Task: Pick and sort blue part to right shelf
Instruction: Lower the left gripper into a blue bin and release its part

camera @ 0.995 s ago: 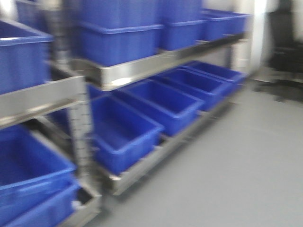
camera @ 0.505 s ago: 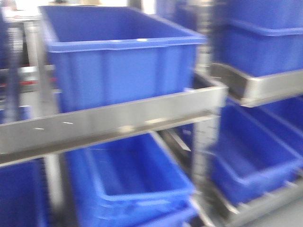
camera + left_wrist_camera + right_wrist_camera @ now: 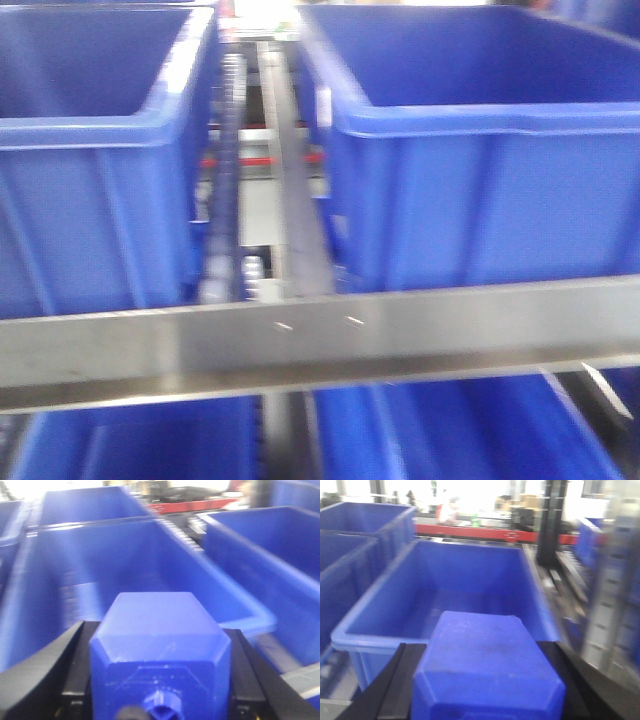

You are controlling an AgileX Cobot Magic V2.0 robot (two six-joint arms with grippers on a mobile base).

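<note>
- Shelf (image 3: 283,180): steel rack filling the front view; the view is blurred.
- Crossbar (image 3: 420,325): flat steel strip across the front, below the upper bins' rims.
- Left bin (image 3: 90,220) and right bin (image 3: 480,200): deep, blue, side by side on the upper level, with a roller track (image 3: 225,200) between them. More blue bins sit below the crossbar.
- Left gripper (image 3: 159,647): clenched on the left part (image 3: 159,622), a blue block with chamfered corners and a black finger against each flank. It hangs just before an open bin (image 3: 125,565).
- Right gripper (image 3: 485,680): likewise grasping the right part (image 3: 485,655), a similar blue block. It is poised at the near rim of another open bin (image 3: 470,580).
- Both bins look empty, as far as the blur allows.
- Step in hand, as I judge it: carry each part over its bin and set it down.
- To do it well:
  - Clear the near rim and crossbar before lowering.
  - Aim for the middle of the bin, away from the walls.
  - Lower close to the floor before releasing.
  - Let the view steady first.
</note>
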